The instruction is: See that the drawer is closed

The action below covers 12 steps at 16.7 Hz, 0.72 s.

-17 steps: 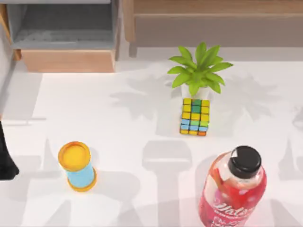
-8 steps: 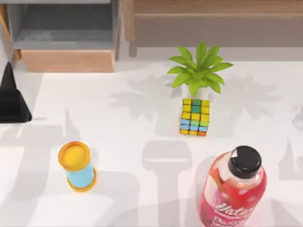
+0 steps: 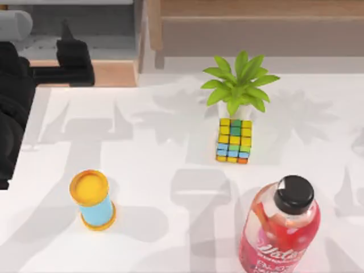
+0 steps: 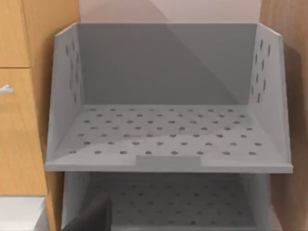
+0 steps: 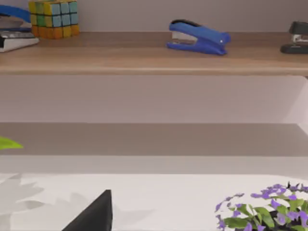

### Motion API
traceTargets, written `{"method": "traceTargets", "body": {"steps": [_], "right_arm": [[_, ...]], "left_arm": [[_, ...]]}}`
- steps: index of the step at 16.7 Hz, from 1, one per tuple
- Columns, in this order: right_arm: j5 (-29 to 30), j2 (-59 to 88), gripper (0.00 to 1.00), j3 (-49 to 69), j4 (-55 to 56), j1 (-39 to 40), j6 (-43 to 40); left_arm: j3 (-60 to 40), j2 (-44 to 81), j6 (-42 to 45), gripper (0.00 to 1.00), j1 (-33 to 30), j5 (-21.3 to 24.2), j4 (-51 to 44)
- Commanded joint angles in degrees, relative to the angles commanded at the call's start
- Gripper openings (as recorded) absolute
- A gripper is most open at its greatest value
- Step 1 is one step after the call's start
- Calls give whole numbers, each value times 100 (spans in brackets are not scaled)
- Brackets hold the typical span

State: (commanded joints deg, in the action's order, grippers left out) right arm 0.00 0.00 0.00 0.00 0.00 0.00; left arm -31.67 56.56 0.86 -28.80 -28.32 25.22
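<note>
Reaching in from the top view's left edge, the left arm held its black gripper (image 3: 74, 62) over the tan wooden panel below the grey rack at the table's far left corner. Whether that claw was apart or together could not be told. The left wrist view looked into a grey perforated shelf (image 4: 168, 134) with a second tray below it. On the white table (image 3: 170, 153) stood a small potted plant (image 3: 239, 85), a colourful puzzle cube (image 3: 234, 140) just in front of it, a blue cylinder with a yellow lid (image 3: 92, 199), and a red drink bottle with a black cap (image 3: 281, 227). The right wrist view showed a blue stapler (image 5: 198, 37) on a wooden shelf (image 5: 144, 60).
</note>
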Motion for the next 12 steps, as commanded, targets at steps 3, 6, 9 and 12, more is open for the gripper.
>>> {"method": "traceTargets", "body": {"steps": [3,6,9,12], "right_arm": [[0,0,100,0,0,0,0],[0,0,100,0,0,0,0],[0,0,100,0,0,0,0],[0,0,100,0,0,0,0]], "left_arm": [[-76,125,3,100,-65,-69,61],[-52,105,1,100,-42,-56,49],[107,235,190,100,147,19,238],[597,715,917,100,860,405,937]]}}
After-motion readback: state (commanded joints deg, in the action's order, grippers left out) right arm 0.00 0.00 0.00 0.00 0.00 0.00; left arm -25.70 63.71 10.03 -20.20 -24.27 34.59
